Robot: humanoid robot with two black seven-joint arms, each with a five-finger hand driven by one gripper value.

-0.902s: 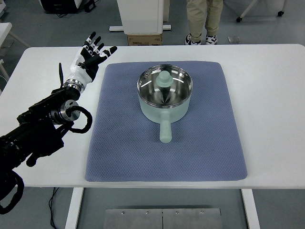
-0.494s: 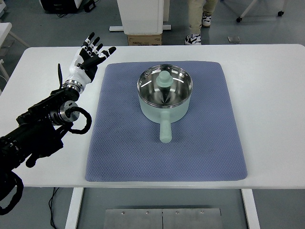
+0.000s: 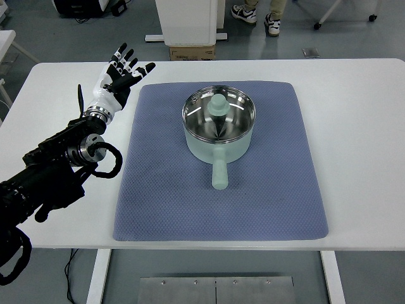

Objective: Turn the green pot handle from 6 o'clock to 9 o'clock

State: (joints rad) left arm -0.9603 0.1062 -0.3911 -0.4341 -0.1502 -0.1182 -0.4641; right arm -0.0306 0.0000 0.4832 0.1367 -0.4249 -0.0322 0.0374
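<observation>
The white tabletop [image 3: 361,126] carries a blue mat [image 3: 266,202]; the green pot [image 3: 218,126], lid on, stands on the mat's far half, its handle [image 3: 219,172] pointing toward the mat's near edge. The left hand [image 3: 120,79] hovers off the mat's far-left corner; fingers [image 3: 125,57] spread apart, holding nothing.

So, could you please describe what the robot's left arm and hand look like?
The left arm is black, jointed metal with a looping black cable near the silver wrist ring. The left hand has a white palm shell and black fingers with pale segment markings.
</observation>
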